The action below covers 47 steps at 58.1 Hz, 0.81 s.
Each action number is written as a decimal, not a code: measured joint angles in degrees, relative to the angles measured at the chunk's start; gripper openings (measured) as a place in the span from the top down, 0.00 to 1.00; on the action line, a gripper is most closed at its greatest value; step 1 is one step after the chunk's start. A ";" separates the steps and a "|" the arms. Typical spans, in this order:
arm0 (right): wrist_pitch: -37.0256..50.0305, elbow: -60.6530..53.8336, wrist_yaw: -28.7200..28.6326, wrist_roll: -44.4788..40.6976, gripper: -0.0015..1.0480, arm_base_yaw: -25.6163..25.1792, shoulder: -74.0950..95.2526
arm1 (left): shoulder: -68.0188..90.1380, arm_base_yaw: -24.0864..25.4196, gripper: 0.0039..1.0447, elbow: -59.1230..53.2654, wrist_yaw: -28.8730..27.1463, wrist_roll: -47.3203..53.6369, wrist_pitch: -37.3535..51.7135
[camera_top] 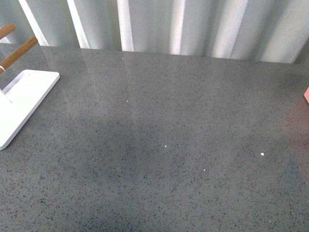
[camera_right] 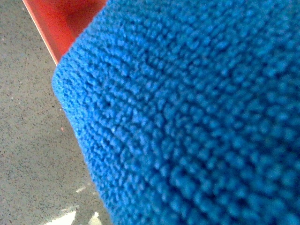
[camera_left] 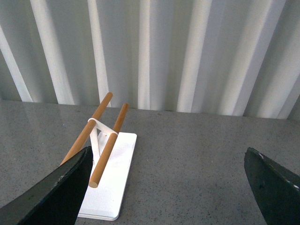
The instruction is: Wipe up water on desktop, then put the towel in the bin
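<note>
Towel (camera_right: 187, 117) is filling nearly the whole right wrist cam, blue loops sitting right up vs the lens, so it's up at the R arm and, as far as I can tell, off the desktop (camera_right: 28, 140). R pincer isn't showing anywhere because the cloth is hiding it. Can't tell if it's pinching the towel, though prob. it is, given how close the cloth is sitting. Past the towel's edge a red flat-sided thing (camera_right: 61, 23) is peeking in above the grey top. Likely the bin, but too little is showing to be sure. Towel isn't appearing in front cam at all.

L gripper (camera_left: 167, 151) is hovering w/ both dark fingers (camera_left: 56, 192) spread wide, nothing betw. them, touching nothing.

Front cam: near & mid desktop is looking dry. I'm making out no puddle or wet sheen, only a few tiny white specks (camera_top: 262, 154), too small to call droplets or grit. A pink sliver (camera_top: 307, 94) is poking in at the far R edge, prob. the same red thing. Further back on the L, white board (camera_top: 24, 101) w/ wooden rods (camera_left: 93, 136) is standing apart, & ribbed pale wall (camera_top: 193, 24) is running behind.

Progress, as I'm judging it: wipe step is looking done or nearly so. The drop into the bin is what's left.
</note>
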 joint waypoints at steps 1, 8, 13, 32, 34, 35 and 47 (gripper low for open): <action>0.24 0.04 0.39 -0.48 0.97 -0.17 0.00 | 0.00 0.00 0.06 0.00 -0.02 0.00 0.00; 1.46 0.15 1.92 -4.09 0.97 -1.79 0.39 | 0.00 0.00 0.06 0.00 0.00 0.02 0.00; 1.95 0.17 0.72 -5.81 0.97 -3.13 1.11 | 0.00 0.00 0.06 0.00 0.00 0.02 0.00; 0.79 0.28 0.28 -7.08 0.59 -4.11 1.84 | 0.00 0.00 0.06 0.00 0.00 0.00 0.00; 0.79 0.28 0.26 -7.13 0.54 -4.11 1.84 | 0.00 0.00 0.06 0.00 0.00 0.00 0.00; 0.79 0.28 0.26 -7.17 0.50 -4.11 1.84 | 0.00 0.00 0.06 0.00 0.00 0.00 0.00; 0.79 0.50 0.28 -7.23 0.18 -4.11 1.84 | 0.00 0.00 0.06 0.00 0.00 0.00 0.00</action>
